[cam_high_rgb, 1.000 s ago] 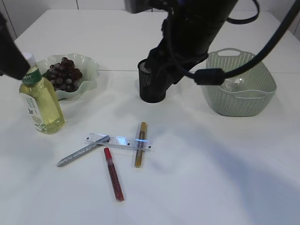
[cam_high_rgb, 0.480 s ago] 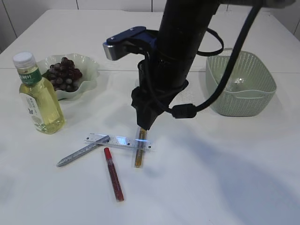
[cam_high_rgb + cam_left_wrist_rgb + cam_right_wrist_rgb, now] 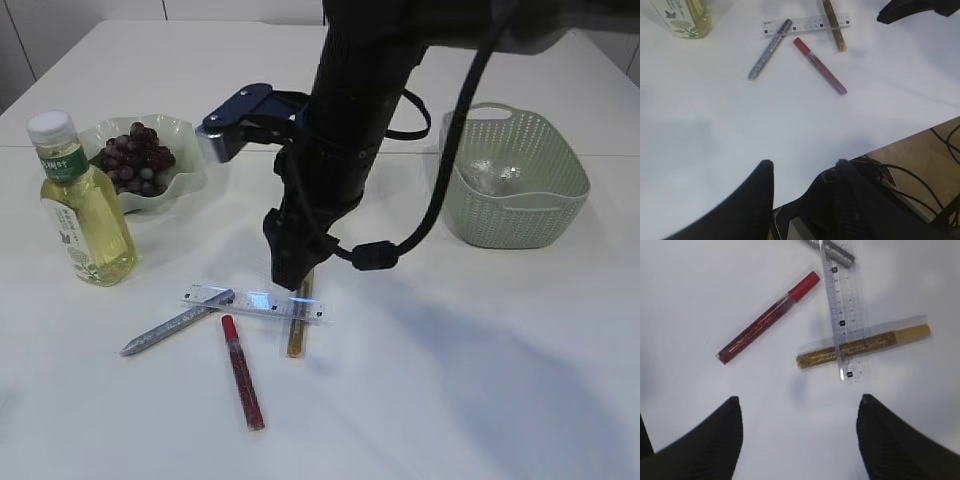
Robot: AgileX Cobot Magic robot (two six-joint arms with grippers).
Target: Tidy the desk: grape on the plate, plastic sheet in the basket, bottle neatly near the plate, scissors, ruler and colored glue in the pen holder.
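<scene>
Grapes (image 3: 135, 158) lie on the pale green plate (image 3: 190, 135). The bottle (image 3: 85, 215) stands upright in front of it. The plastic sheet (image 3: 497, 177) is in the green basket (image 3: 515, 215). The clear ruler (image 3: 250, 300) crosses the gold glue (image 3: 298, 322); silver glue (image 3: 175, 323) and red glue (image 3: 242, 372) lie beside them. My right gripper (image 3: 288, 272) hangs open just above ruler (image 3: 845, 315) and gold glue (image 3: 862, 347), fingers (image 3: 799, 405) empty. My left gripper (image 3: 802, 167) is open and empty over the table's front edge. The pen holder and scissors are hidden.
The right arm's black body and cable cross the middle of the table and cover the spot between plate and basket. The left wrist view shows the bottle (image 3: 682, 17), the glue sticks, and floor with cables beyond the table edge (image 3: 920, 165).
The right arm has swung from the back middle forward and down over the ruler and gold glue. The left arm has left the exterior view beside the bottle.
</scene>
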